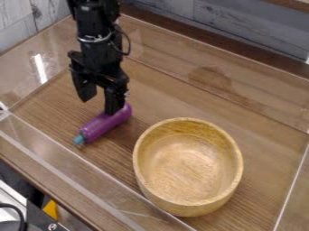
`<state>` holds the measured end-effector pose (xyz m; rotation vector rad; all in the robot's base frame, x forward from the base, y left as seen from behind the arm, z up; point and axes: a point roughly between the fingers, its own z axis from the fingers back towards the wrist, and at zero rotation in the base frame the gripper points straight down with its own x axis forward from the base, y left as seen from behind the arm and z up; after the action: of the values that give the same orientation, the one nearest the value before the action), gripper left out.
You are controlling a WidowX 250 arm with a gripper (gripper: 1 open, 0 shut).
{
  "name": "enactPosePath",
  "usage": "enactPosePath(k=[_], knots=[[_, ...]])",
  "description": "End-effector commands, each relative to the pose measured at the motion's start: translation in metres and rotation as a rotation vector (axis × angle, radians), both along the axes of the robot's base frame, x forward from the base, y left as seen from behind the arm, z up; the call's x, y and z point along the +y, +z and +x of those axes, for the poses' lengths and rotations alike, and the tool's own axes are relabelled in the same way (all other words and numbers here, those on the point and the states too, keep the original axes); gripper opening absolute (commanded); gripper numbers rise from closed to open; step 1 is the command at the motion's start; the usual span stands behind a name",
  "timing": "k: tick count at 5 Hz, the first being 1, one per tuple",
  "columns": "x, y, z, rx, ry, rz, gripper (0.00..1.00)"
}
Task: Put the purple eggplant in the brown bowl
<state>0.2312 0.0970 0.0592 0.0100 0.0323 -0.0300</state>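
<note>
The purple eggplant (105, 124) lies on the wooden table, its teal stem cap pointing to the lower left. My gripper (101, 97) hangs just above its right half, fingers pointing down and open, nothing between them. The black fingers (117, 96) overlap the eggplant's upper end in this view. The brown bowl (189, 165) stands empty to the right of the eggplant, a short gap between them.
Clear plastic walls (72, 185) run around the table, with a low front wall near the bowl. A grey plank wall (241, 23) stands behind. Bare wood (218, 81) stretches behind the bowl.
</note>
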Motion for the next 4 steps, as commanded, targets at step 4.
enactPosePath(k=[4], knots=[[0.005, -0.015, 0.005, -0.060, -0.011, -0.024, 1.00]])
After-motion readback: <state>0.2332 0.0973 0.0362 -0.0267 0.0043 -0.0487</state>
